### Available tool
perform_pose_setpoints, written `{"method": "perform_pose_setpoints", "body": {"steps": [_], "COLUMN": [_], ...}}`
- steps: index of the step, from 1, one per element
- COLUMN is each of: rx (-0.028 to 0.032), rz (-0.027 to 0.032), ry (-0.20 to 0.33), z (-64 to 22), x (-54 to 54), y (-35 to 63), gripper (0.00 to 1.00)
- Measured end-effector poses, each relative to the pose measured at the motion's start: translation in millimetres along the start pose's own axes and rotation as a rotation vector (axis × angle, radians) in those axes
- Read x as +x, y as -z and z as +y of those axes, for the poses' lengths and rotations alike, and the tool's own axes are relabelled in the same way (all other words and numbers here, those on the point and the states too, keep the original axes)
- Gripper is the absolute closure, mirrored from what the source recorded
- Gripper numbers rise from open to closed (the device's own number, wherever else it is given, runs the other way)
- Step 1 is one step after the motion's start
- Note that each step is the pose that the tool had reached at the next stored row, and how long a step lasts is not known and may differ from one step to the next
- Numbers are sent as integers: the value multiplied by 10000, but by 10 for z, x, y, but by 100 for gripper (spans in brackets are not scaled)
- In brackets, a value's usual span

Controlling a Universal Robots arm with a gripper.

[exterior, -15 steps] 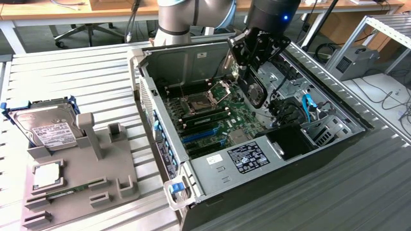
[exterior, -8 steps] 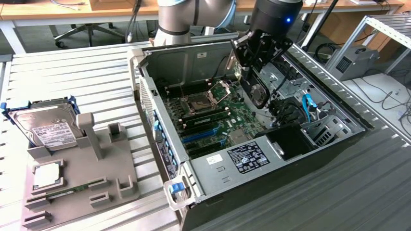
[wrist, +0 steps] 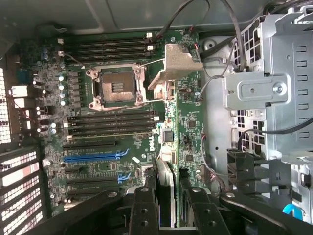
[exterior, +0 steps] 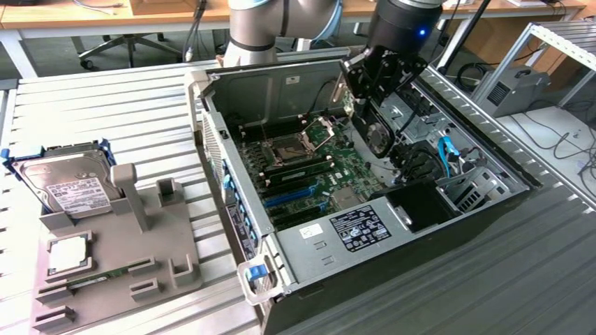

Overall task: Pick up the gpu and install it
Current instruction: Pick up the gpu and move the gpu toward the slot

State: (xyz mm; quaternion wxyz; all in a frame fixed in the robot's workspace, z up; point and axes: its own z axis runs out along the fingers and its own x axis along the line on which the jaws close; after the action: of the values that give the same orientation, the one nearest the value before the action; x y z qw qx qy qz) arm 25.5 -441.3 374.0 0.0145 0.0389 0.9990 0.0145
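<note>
The gpu [exterior: 376, 134] hangs upright over the open computer case [exterior: 233, 230], a dark card with a round fan face and a green board edge. My gripper [exterior: 369, 98] is shut on its upper part. In the wrist view the gpu [wrist: 165, 183] shows edge-on between the two black fingers [wrist: 142, 208], and the gripper [wrist: 166, 188] is above the motherboard [wrist: 190, 117]. The card is well above the board, off to one side of the blue expansion slot [wrist: 95, 157], which is bare.
The CPU socket [wrist: 117, 88] stands open with its metal cover [wrist: 178, 63] lifted. A silver drive cage [wrist: 274, 88] and cables crowd one side of the case. On the exterior view's left, a grey fixture [exterior: 139, 279] holds a hard drive [exterior: 65, 185], a processor [exterior: 67, 255] and a memory stick [exterior: 102, 276].
</note>
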Motion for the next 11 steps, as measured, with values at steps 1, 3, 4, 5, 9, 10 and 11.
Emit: {"method": "perform_pose_setpoints", "body": {"steps": [1,3,4,5,9,10,11], "rx": [0,0,0,0,0,0,0], "rz": [1,1,1,2,2,3,3], "ry": [1,1,0,1,0,0,0], "z": [2,5,7,9,17,19,21], "x": [-12,-30,-40,-50,-90,-100,-111], "y": [-7,-15,-20,-24,-41,-46,-50], "gripper": [71,71,71,71,71,71,71]}}
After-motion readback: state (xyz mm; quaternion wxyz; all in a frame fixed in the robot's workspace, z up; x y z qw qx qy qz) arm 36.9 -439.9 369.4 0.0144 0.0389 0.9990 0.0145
